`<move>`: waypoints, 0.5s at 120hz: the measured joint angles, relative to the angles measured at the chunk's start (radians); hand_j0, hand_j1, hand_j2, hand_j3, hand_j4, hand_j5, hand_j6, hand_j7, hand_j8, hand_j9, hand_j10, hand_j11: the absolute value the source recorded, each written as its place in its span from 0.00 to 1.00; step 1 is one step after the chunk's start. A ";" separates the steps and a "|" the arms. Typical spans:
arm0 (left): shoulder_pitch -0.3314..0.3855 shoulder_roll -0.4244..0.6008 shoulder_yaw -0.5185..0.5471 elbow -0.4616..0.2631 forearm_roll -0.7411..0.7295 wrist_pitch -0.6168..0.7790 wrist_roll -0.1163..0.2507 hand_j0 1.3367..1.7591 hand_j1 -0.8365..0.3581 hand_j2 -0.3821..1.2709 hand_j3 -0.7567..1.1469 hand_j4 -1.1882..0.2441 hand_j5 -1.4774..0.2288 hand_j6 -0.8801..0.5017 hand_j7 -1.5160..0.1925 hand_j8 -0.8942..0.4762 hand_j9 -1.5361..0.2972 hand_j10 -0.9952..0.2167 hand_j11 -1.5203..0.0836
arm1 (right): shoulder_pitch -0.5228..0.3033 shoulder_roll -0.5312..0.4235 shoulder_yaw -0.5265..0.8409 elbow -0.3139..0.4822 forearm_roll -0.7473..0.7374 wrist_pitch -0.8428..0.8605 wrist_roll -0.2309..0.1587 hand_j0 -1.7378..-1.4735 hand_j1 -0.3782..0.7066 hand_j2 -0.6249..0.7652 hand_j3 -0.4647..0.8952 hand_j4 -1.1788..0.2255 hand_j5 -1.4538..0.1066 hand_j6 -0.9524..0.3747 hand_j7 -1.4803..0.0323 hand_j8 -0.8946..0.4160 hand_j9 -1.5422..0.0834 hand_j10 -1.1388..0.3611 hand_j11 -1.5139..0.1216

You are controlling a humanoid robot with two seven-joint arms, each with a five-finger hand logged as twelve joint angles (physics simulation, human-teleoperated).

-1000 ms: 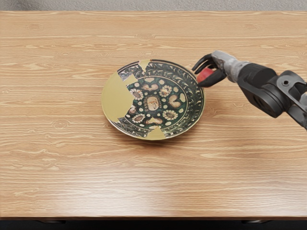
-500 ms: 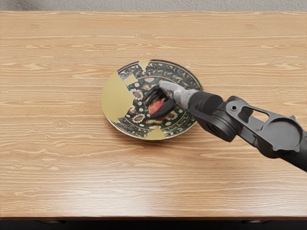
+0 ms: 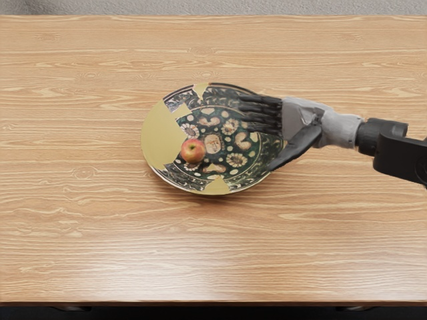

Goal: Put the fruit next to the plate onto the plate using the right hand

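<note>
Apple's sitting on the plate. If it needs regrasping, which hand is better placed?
Right. The right hand hovers open over the rim of the plate, fingers pointing toward the apple. The left arm isn't in view.

single head view, slanting down from the near edge, wooden table [image 3: 80, 253] filling the frame

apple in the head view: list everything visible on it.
The apple is small and round, mostly red with a yellowish blush on top, and looks smooth. It sits on the inner surface of the patterned plate, left of centre, beside the plain yellow patch. Nothing else touches it. The right hand hangs over the plate's right side with its fingers spread, apart from the apple. No stem can be made out.
</note>
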 joint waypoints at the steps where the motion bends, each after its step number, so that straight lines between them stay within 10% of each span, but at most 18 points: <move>1: 0.000 0.000 0.000 0.000 0.000 0.000 0.000 0.76 0.99 0.23 0.40 0.83 0.87 0.64 0.89 0.65 0.84 0.82 0.95 | -0.010 -0.001 0.011 -0.003 0.002 0.005 0.000 0.30 0.09 0.44 0.34 0.79 0.87 0.66 0.92 0.65 0.89 0.73 0.87; 60: -0.012 0.000 -0.005 0.000 -0.002 0.000 0.000 0.76 0.99 0.23 0.40 0.83 0.87 0.64 0.89 0.65 0.84 0.82 0.95 | -0.343 -0.113 0.392 -0.092 0.152 0.066 0.000 0.30 0.06 0.45 0.34 0.82 0.91 0.70 0.96 0.66 0.93 0.74 0.90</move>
